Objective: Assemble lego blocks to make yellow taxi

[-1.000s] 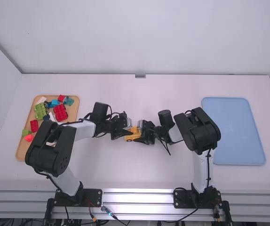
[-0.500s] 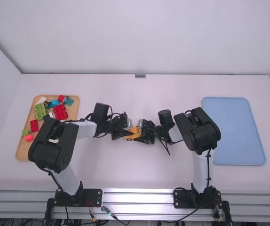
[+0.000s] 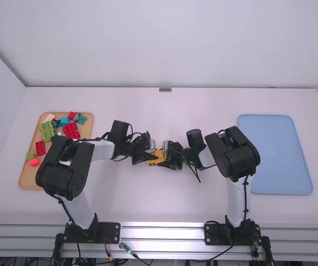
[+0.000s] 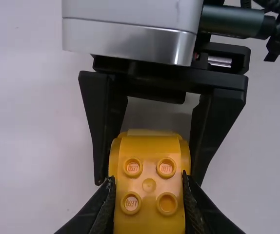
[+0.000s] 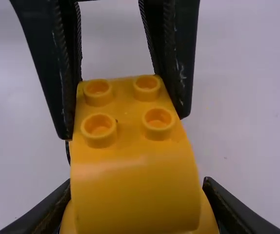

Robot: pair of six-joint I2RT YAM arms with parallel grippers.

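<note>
The left hand [image 3: 149,155] and the right hand [image 3: 167,158] face each other near the middle of the counter [image 3: 203,202], each pinching an end of the yellow block assembly [image 3: 157,158]. The left arm leans away from its base and out to the left, bends at a bulky dark joint [image 3: 65,173], then points its pale link [image 3: 102,151] inward to the right. The right arm rises from its base to its dark joint [image 3: 234,152] and folds inward to the left, its hand close to the other.

In the left wrist view, the left hand's fingers [image 4: 102,209] press on both sides of the assembly, its studded top between them, while the right hand's fingers flank the far end. In the right wrist view, the right hand's fingers [image 5: 57,207] grip the rounded, smooth end from both sides; the left hand's fingers straddle the part with four studs.

The wooden tray [image 3: 24,178] lies at the counter's left with loose blocks, among them a green block [image 3: 47,131] and a red block [image 3: 71,131]. The blue tray [image 3: 278,160] lies at the right.
</note>
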